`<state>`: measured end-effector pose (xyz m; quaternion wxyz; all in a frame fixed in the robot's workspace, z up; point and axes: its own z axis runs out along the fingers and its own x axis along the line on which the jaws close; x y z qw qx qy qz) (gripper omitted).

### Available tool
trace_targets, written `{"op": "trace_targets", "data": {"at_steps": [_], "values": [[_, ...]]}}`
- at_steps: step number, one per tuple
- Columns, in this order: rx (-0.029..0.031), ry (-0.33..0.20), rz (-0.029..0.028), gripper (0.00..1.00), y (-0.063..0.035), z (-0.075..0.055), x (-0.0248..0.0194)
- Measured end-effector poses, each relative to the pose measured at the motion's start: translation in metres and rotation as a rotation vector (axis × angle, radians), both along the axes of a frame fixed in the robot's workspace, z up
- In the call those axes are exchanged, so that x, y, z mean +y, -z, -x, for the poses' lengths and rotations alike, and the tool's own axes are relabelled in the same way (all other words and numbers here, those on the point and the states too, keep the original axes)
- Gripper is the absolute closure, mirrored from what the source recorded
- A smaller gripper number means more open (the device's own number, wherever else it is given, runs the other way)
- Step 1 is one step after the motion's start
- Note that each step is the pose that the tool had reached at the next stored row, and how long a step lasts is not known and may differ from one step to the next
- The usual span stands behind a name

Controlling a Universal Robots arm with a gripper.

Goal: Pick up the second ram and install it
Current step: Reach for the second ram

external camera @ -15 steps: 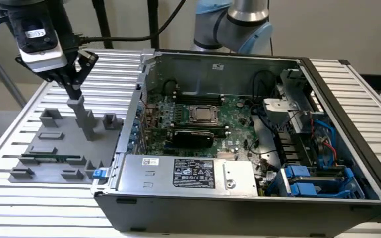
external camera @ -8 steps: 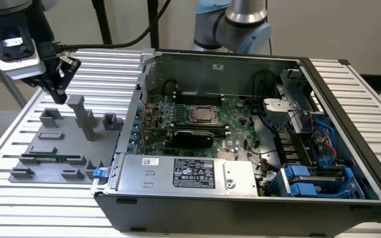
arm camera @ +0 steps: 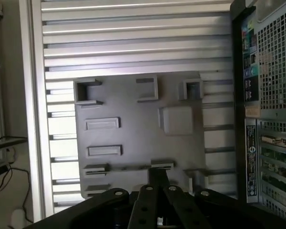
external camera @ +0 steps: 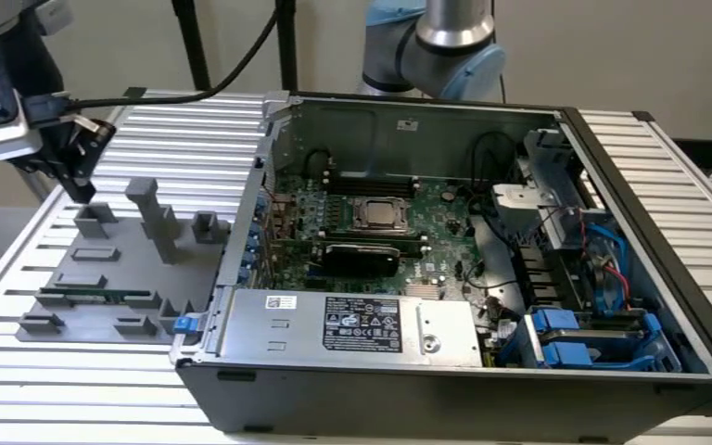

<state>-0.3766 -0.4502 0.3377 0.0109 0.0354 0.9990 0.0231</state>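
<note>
The second ram (external camera: 96, 295) is a slim green strip lying in a slot near the front of the gray fixture plate (external camera: 121, 269), at the exterior view's left. My gripper (external camera: 81, 193) hangs above the far left corner of that plate, well behind the ram and clear of it. Its dark fingers (arm camera: 157, 179) are pressed together as one narrow bar, shut with nothing between them. The open computer case (external camera: 455, 278) stands to the exterior view's right of the plate, with the big green motherboard (external camera: 381, 222) inside it.
Gray fixture blocks (external camera: 152, 218) stand upright on the plate near the gripper, the tallest just beside it. The case's side wall (arm camera: 267, 119) borders the plate. The ribbed metal table (external camera: 59, 371) runs around both, and cables (external camera: 226, 56) hang behind.
</note>
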Motion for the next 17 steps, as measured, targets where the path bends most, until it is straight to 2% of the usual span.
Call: {"op": "trace_targets", "data": {"at_steps": [6,9,12,14,15,17], "values": [[0.0002,0.000,0.0000,1.00,0.0087,0.023,-0.0010],[0.0052,-0.004,0.0001,1.00,0.0109,0.026,-0.0018],[0.0126,-0.021,0.0032,1.00,0.0115,0.026,-0.0018],[0.0169,-0.037,0.0089,1.00,0.0120,0.026,-0.0019],[0.0171,-0.043,0.0118,1.00,0.0124,0.026,-0.0019],[0.0173,-0.044,0.0124,1.00,0.0124,0.026,-0.0019]]}}
